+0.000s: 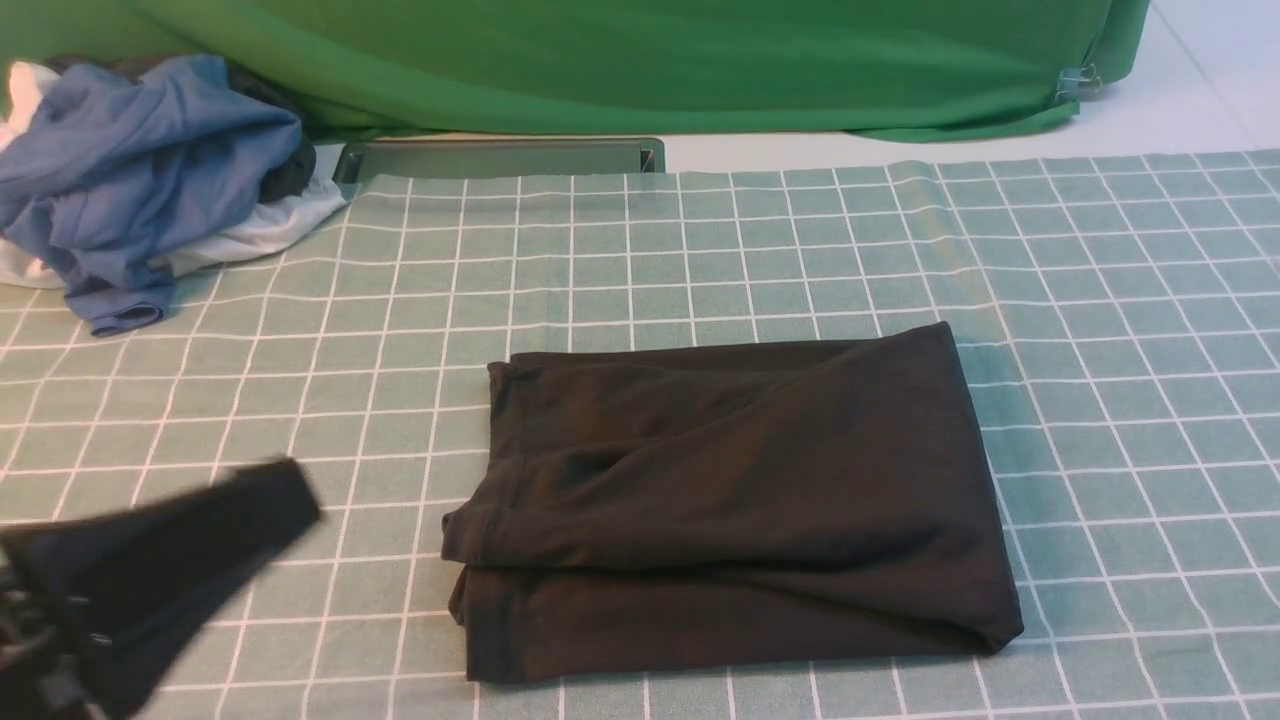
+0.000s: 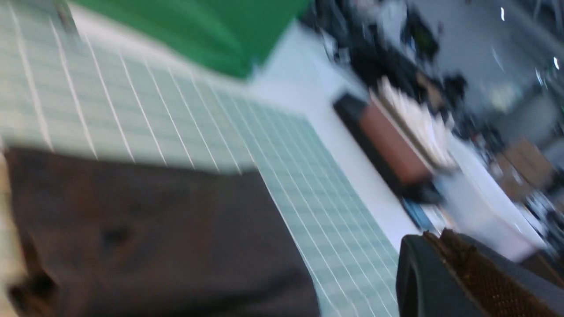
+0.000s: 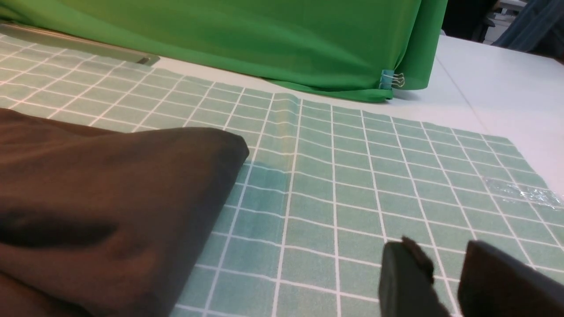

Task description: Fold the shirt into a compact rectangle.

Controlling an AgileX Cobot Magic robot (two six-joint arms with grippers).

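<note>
Black on green check
The shirt is plain black; the tablecloth pale green with white grid lines; the backdrop bright green.

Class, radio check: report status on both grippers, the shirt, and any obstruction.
Left gripper shut, empty, beside the fold. Right gripper parted, empty. Shirt folded into a rough rectangle on the checked cloth. Clothes pile far left, clear of it.
</note>
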